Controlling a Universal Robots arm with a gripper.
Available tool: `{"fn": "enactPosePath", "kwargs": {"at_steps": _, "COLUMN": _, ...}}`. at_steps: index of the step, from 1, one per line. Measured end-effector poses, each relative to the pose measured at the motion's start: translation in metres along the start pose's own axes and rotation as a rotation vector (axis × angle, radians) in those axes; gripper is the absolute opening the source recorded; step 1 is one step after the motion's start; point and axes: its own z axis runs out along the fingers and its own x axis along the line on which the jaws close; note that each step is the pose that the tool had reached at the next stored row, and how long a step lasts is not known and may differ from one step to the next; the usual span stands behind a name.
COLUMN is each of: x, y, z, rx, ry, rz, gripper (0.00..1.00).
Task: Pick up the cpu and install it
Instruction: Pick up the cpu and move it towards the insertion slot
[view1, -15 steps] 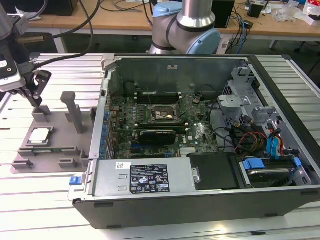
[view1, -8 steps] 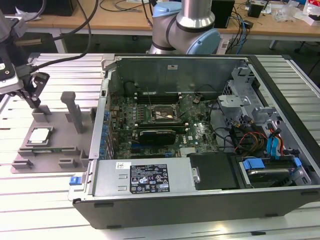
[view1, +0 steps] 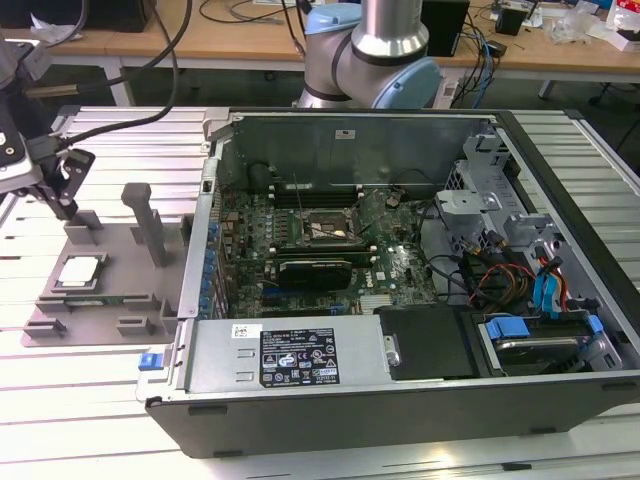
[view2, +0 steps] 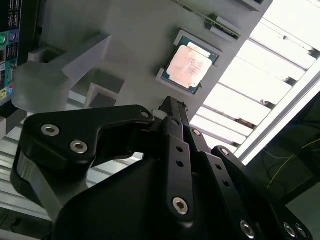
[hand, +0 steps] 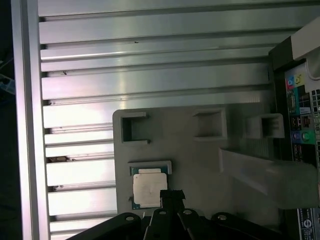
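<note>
The cpu (view1: 80, 272) is a small square chip with a shiny metal top. It lies flat in a recess of the grey plastic tray (view1: 120, 300) at the exterior view's left, and both wrist views show it too (view2: 192, 65) (hand: 147, 189). My gripper (view1: 65, 207) hangs above the tray's far side, a short way from the chip and not touching it. Its black fingers (view2: 172, 117) are shut together with nothing between them, and their tip (hand: 171, 195) points close beside the chip. The black socket frame (view1: 325, 228) sits on the motherboard inside the open computer case.
A tall grey post (view1: 150, 222) and low blocks rise from the tray near my gripper. The open case's metal wall (view1: 205, 215) stands just to the right of the tray in the exterior view. Cables and drive bays (view1: 520, 280) crowd the case's right side. A ribbed aluminium table (hand: 150, 75) lies underneath.
</note>
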Motion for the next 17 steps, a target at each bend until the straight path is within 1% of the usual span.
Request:
{"fn": "enactPosePath", "kwargs": {"at_steps": 3, "x": 0.0029, "y": -0.0003, "z": 0.0028, "rx": 0.0, "ry": 0.0, "rz": 0.0, "gripper": 0.11}}
{"fn": "enactPosePath", "kwargs": {"at_steps": 9, "x": 0.0066, "y": -0.0007, "z": 0.0057, "rx": 0.0, "ry": 0.0, "rz": 0.0, "gripper": 0.11}}
{"fn": "enactPosePath", "kwargs": {"at_steps": 17, "x": 0.0144, "y": -0.0016, "z": 0.0122, "rx": 0.0, "ry": 0.0, "rz": 0.0, "gripper": 0.11}}
